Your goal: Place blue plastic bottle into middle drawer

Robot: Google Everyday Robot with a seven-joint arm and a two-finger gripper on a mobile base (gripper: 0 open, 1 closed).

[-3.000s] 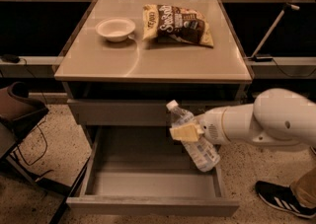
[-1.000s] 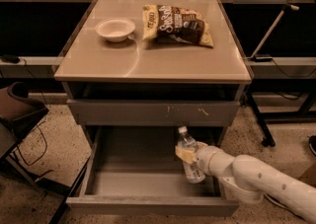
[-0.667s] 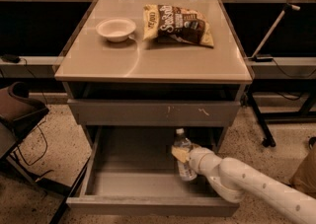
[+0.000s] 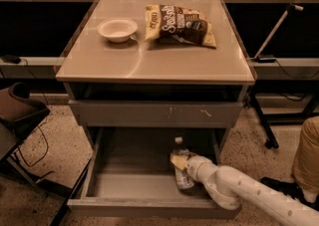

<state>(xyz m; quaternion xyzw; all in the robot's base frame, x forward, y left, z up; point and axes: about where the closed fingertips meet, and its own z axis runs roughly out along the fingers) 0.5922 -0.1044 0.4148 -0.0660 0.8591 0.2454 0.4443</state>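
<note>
The blue plastic bottle [image 4: 182,170], clear with a white cap, stands nearly upright inside the open middle drawer [image 4: 129,186], toward its right side. My gripper [image 4: 180,162] reaches in from the lower right on a white arm and is shut around the bottle's upper body, with yellowish fingers [image 4: 176,161] showing on it. The bottle's base is at or close to the drawer floor. The drawer is pulled well out, and its low front edge [image 4: 149,207] is nearest the camera.
A white bowl [image 4: 117,29] and a brown-and-yellow snack bag [image 4: 179,25] lie on the cabinet top [image 4: 154,63]. The scratched drawer front [image 4: 154,114] overhangs the open drawer. A black stand [image 4: 266,95] and a person's leg [image 4: 306,155] are at the right, a chair [image 4: 20,113] at the left.
My arm has come down and forward, carrying the bottle from above the drawer's right side down into it. The bottle has gone from tilted to nearly upright.
</note>
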